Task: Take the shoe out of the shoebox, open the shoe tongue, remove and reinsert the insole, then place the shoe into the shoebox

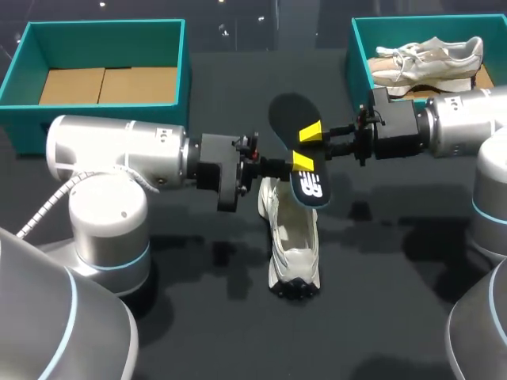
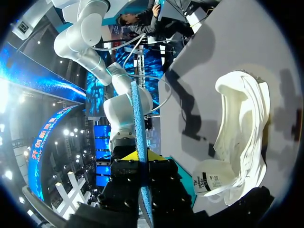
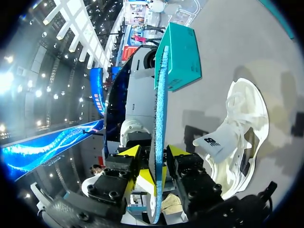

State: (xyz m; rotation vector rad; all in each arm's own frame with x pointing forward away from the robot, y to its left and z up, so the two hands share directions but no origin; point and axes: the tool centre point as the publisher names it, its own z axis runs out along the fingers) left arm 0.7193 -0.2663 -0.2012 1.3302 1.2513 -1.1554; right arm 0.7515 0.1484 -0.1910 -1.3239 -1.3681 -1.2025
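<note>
Reinserting the insole (image 1: pixel 293 115) is judged to be the step in hand. The insole is held in the air just above the shoe (image 1: pixel 291 237), which rests on the table between the arms. The left gripper (image 1: pixel 303 164) and the right gripper (image 1: pixel 310 132) each pinch the insole across its two faces. Lead the toe end into the opening first, with the tongue pulled clear, and release one grip only once the other is secure. A white logo (image 1: pixel 310 188) marks the insole. The tongue label (image 2: pixel 209 180) carries print too small to read.

Insole (image 1: pixel 290 115): matt dark top, rough blue underside. Shoe (image 1: pixel 291 237): off-white cloth, smooth trim. Bench (image 1: pixel 380 309): matt dark grey. Box (image 1: pixel 103 26): teal card.
</note>
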